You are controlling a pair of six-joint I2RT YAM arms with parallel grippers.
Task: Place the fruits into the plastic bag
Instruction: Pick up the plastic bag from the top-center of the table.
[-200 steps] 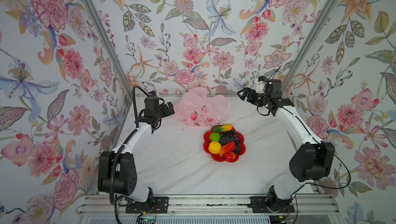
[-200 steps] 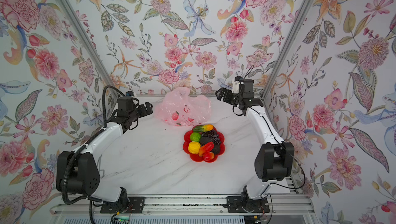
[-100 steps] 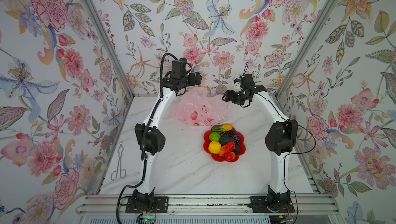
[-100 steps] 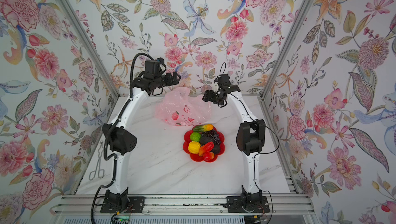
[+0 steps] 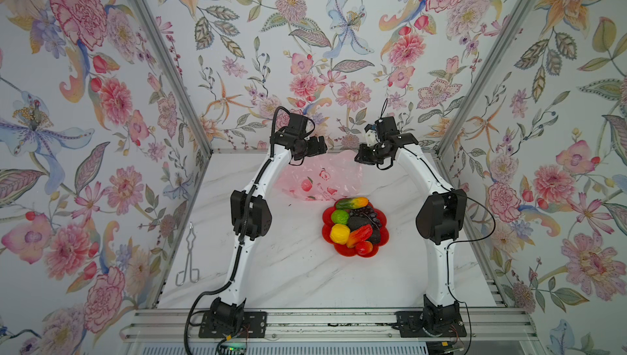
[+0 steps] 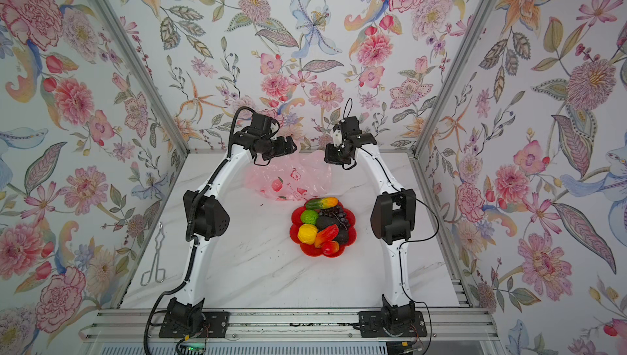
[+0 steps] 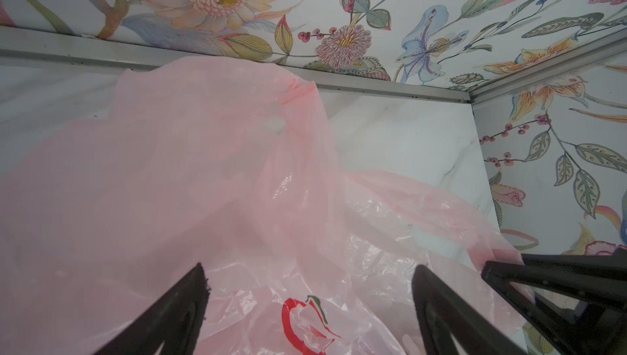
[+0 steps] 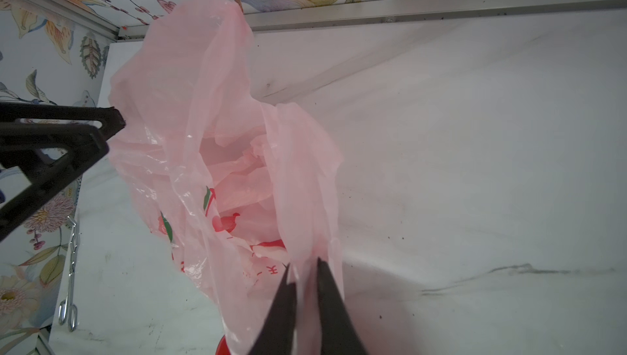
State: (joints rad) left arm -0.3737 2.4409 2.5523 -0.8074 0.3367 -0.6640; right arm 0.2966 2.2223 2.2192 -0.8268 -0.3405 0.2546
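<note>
The pink plastic bag (image 5: pixel 319 178) lies crumpled at the back of the marble table. My right gripper (image 8: pixel 303 263) is shut on a fold of the bag's edge (image 8: pixel 305 180), and the mouth gapes beside it. My left gripper (image 7: pixel 310 268) hovers open over the bag's other side (image 7: pixel 203 183), with film between the fingers but not pinched. The fruits sit heaped on the red dish in front of the bag: a mango (image 5: pixel 352 203), lime (image 5: pixel 339 216), lemon (image 5: pixel 339 233), grapes (image 5: pixel 368 214), a black avocado (image 5: pixel 359 223), a red-orange piece (image 5: pixel 359 234) and a red apple (image 5: pixel 363 248).
The red flower-shaped dish (image 5: pixel 384 231) stands just in front of the bag, right of centre. Metal tongs (image 5: pixel 188 261) lie along the table's left edge. The back wall rail (image 7: pixel 373 83) runs close behind the bag.
Both arms have swung in from the sides to the bag at the back. The right gripper has gone from open to shut on the bag's edge. The left stays open.
</note>
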